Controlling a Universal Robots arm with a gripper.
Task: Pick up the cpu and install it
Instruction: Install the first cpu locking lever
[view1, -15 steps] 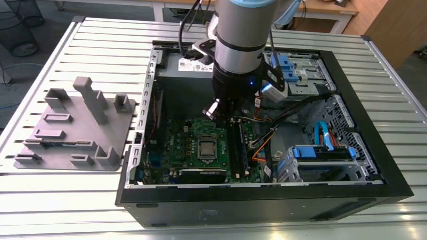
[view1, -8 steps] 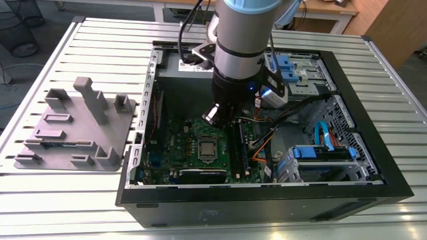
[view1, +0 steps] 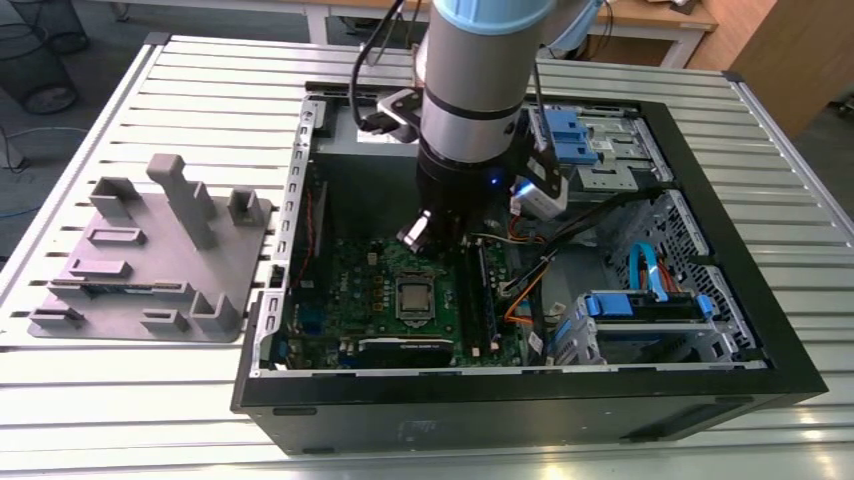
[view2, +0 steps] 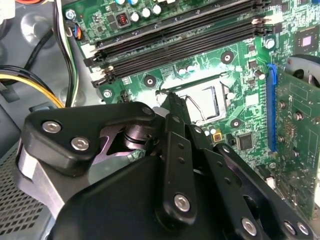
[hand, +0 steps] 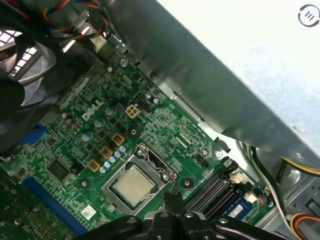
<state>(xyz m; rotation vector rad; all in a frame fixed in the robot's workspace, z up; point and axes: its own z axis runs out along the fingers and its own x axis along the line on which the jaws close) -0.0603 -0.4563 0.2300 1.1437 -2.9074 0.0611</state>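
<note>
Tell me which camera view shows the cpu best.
The first wrist view: the cpu sits in its socket on the motherboard, its whole silver top unobstructed. The exterior view shows the same chip small, below the arm. In the second wrist view the black gripper linkage covers part of the socket.

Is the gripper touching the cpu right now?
Apart. In the first wrist view the cpu lies in its socket on the motherboard with its silver top fully bare, and the gripper tips sit off its edge, clear of it.

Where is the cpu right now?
The cpu sits in the socket on the motherboard inside the computer case, below the hand, beside the memory slots.
</note>
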